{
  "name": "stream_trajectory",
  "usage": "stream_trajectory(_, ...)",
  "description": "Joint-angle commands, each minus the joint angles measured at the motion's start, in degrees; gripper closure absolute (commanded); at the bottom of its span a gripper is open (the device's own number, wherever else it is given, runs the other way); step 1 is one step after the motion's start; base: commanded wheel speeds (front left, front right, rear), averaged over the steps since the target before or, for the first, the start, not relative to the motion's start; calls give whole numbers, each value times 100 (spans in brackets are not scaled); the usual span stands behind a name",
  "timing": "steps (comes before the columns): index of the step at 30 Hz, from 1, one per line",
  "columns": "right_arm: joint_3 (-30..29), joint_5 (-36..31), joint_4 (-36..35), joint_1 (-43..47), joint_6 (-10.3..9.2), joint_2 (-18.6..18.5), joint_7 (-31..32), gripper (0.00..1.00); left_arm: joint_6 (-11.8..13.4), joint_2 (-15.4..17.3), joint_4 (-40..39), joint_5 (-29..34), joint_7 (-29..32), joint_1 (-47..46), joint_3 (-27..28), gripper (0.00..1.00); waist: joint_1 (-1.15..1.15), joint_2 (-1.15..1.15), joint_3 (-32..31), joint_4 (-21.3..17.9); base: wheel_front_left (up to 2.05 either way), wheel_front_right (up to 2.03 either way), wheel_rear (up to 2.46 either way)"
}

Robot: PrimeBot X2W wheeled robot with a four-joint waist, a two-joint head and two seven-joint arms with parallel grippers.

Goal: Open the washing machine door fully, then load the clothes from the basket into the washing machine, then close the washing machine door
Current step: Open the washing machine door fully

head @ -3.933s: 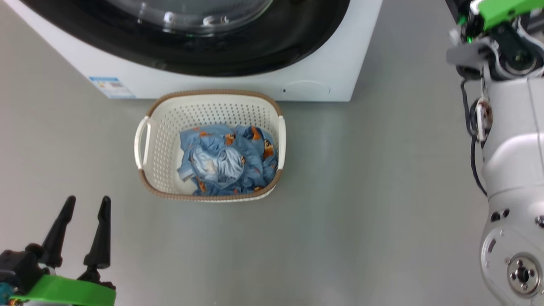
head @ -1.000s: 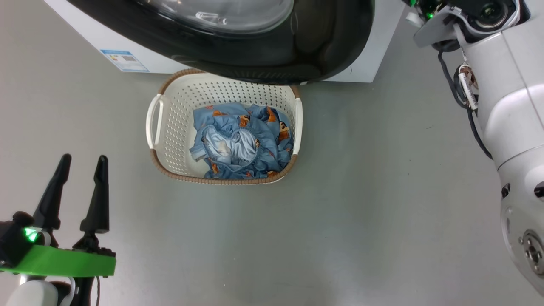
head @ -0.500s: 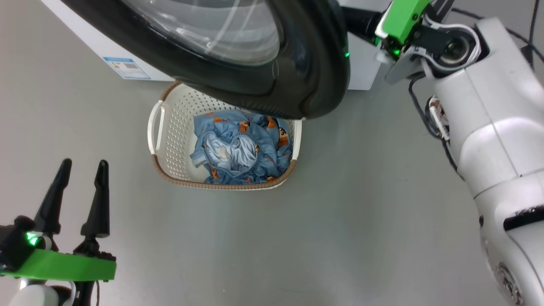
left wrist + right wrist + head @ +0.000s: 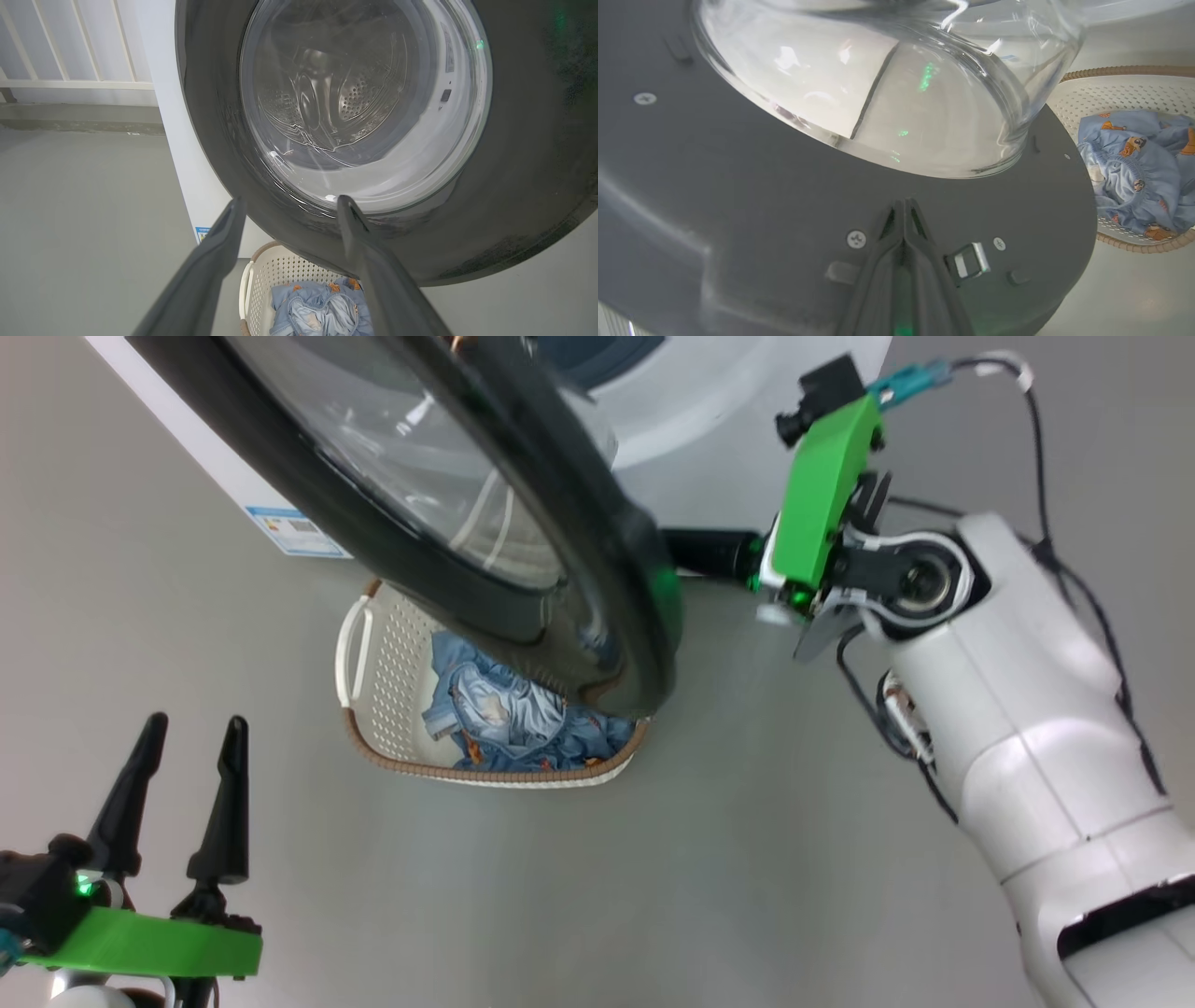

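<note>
Head view: washing machine door (image 4: 579, 532) part open at upper centre, over the basket (image 4: 387, 644) of clothes (image 4: 495, 709). My right gripper (image 4: 904, 205) is closed, tips at its inner face; left gripper (image 4: 196, 721), lower left, spread empty.

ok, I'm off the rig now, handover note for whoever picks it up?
Left tool open, empty, over the grey floor.
Right tool shut, tips at the grey inner face of the large round black-rimmed glass door, beside its metal latch.
Door partly open on the white front-loading washing machine, overhanging the cream perforated plastic basket; light blue printed clothes in it.
Done: door unlatched.
Left: swing fully open, load clothes, close.
</note>
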Motion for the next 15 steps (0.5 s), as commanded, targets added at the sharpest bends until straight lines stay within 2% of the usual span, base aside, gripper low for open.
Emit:
stream_trajectory(1,105,65,-278,121,42,201,52,100,-17,167,-105,48,-46,-52,250,0,0,0,-68,-1,0,0,0)
stream_trajectory(9,636,526,-889,759,42,201,28,100,-17,137,-87,103,-46,-15,232,0,0,0,-210,38,0,0,0)
stream_trajectory(15,1140,915,-1104,1063,42,201,-253,100,-17,140,-70,134,-46,19,234,0,0,0,-281,88,0,0,0)
